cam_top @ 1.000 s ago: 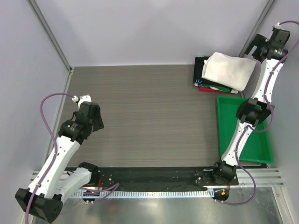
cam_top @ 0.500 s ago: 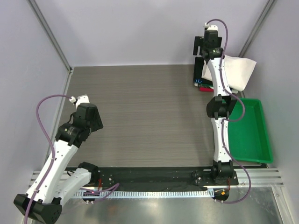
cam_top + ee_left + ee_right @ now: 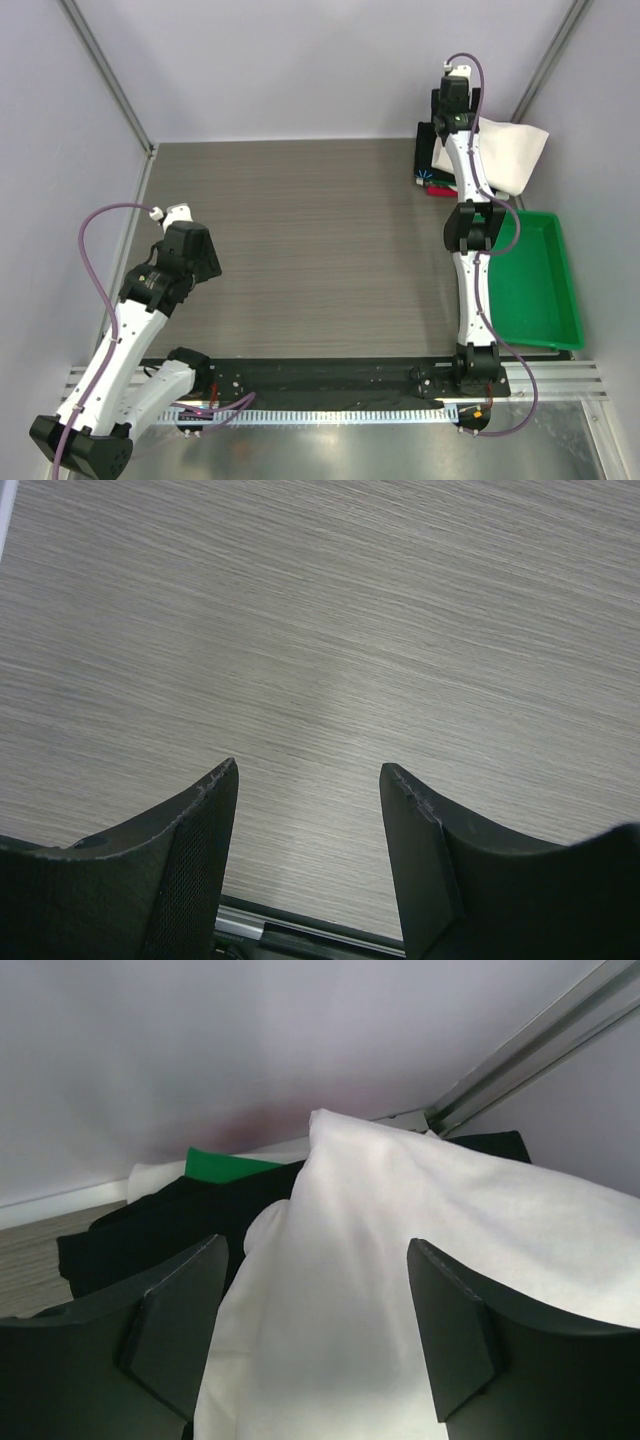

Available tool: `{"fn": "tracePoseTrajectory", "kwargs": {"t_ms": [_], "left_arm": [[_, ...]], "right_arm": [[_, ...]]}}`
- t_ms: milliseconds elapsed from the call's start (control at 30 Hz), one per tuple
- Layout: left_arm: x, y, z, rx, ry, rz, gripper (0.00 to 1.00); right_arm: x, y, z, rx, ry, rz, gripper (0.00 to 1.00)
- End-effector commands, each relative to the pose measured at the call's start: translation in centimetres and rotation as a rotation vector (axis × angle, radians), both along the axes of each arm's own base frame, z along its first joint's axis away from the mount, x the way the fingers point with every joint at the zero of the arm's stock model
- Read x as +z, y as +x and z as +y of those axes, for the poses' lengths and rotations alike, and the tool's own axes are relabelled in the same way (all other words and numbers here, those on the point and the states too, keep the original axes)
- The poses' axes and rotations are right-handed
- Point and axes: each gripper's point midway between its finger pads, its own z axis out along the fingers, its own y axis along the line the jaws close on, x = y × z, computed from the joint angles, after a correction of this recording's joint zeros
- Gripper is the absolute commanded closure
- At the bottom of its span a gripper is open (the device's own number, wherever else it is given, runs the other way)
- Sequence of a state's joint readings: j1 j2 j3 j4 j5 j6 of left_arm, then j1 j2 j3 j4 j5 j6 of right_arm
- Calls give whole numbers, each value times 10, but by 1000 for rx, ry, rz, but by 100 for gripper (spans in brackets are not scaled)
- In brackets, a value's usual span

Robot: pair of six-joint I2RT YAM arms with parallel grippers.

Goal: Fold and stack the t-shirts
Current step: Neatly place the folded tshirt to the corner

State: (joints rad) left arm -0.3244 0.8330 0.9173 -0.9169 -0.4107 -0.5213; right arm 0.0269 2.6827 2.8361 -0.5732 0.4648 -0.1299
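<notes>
I see a plain white tee (image 3: 512, 152) topping a black tee (image 3: 160, 1228), a green tee (image 3: 228, 1168) and a red tee (image 3: 438, 191). The tray (image 3: 545, 290) is bright green; the table (image 3: 330, 610) shows grey wood-grain streaks.

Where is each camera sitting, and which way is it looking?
Top camera: high above and behind the arms, looking down at the table; the left arm and right arm show whole.
Left wrist camera: on the left arm, looking down at the table; the open left tool shows.
Right wrist camera: on the right arm, looking across the white t-shirt toward the back wall; the open right tool shows.
Shared: the top and right wrist views both show the t-shirt pile in the far right corner.
</notes>
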Motion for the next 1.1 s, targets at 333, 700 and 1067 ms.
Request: {"fn": "tracePoseTrajectory", "kwargs": {"t_ms": [333, 700, 1067], "left_arm": [[6, 7, -1, 5, -11, -38, 40], [7, 6, -1, 7, -13, -44, 40], [10, 5, 1, 17, -14, -56, 40]], "right_arm": [[-11, -1, -12, -40, -31, 16, 77], [26, 2, 40, 121, 15, -35, 99], [50, 0, 97, 239, 43, -69, 99]]}}
